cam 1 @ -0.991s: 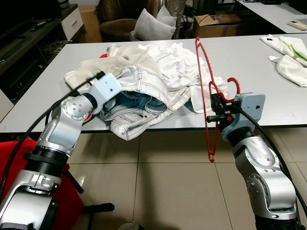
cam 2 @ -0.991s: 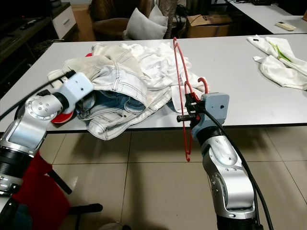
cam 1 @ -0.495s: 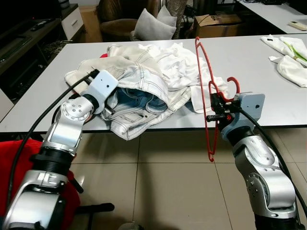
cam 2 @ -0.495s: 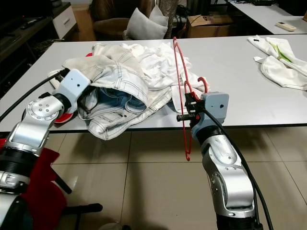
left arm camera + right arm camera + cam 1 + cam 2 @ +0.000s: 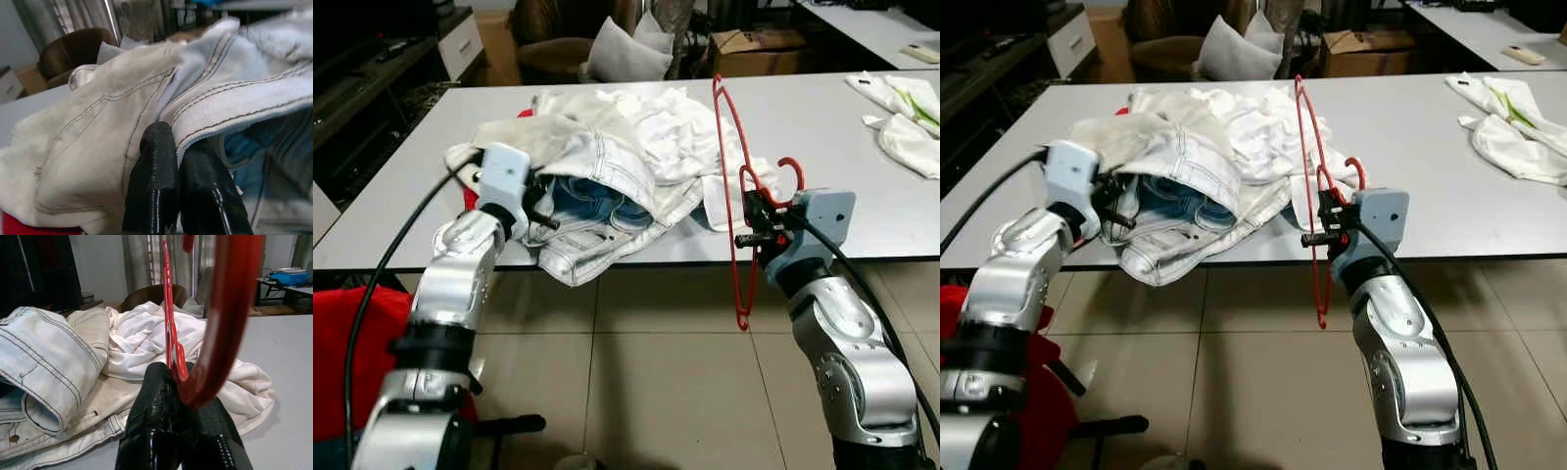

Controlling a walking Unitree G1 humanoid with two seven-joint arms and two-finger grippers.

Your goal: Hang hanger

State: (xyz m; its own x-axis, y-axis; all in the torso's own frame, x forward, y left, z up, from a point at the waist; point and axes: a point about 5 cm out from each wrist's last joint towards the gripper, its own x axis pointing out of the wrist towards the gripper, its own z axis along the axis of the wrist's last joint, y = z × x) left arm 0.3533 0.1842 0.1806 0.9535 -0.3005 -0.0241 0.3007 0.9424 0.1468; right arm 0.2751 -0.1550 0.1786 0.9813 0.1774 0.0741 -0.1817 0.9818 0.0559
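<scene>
Task looks barely half under way, imo: the red hanger [image 5: 736,196] is picked up but nothing is on it yet, and there's no rail or rod anywhere nearby to hang it from. The right gripper [image 5: 753,217] is clenched on the hanger near its neck, just off the table's front edge, holding it on edge so the hook [image 5: 790,173] curls toward the robot's wrist and the thin triangular frame stands tall, its lower end dipping below the tabletop. It's slim glossy plastic w/ a rounded hook; the right wrist view shows the black fingers [image 5: 155,431] pinched tight round the red bar. The left gripper [image 5: 540,201] is at the near side of the clothes heap, fingers pressed together w/ a fold of the pale jeans [image 5: 597,171] caught between them, judging by the left wrist view. The denim is stiff, off-white outside w/ dark contrast stitching and a blue inside showing at the open waistband. Behind it lies a crumpled white garment [image 5: 666,132], softer and thinner. Table [image 5: 822,117] is smooth matte grey; more white cloth [image 5: 906,122] sits well apart at the far right. What's left: get a garment onto the hanger, prob., then find somewhere to hang it.
</scene>
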